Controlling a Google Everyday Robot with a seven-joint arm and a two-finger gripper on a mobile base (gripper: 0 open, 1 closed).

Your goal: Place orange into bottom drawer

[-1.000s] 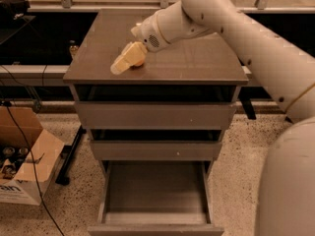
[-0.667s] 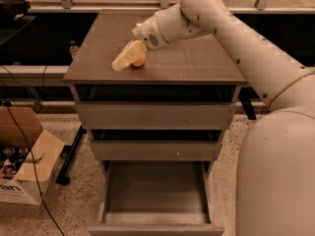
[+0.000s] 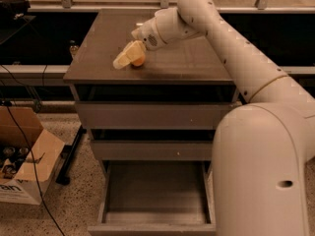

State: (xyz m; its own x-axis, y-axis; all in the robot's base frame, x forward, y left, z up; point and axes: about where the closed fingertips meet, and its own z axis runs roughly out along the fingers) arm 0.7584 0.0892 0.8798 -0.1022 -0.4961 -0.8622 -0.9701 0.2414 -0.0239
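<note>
On the cabinet top point(image 3: 192, 58), toward the cabinet's front left corner, the orange point(image 3: 140, 61) was seen behind the gripper point(image 3: 127, 58), whose cream tip was laid over the fruit's left side so that only its right part was shown. Whether or not the gripper was clamped on the orange could not be told. At the cabinet's foot the bottom drawer point(image 3: 155, 191) was pulled out, its plain grey interior exposed, below the two upper drawers point(image 3: 152, 116).
</note>
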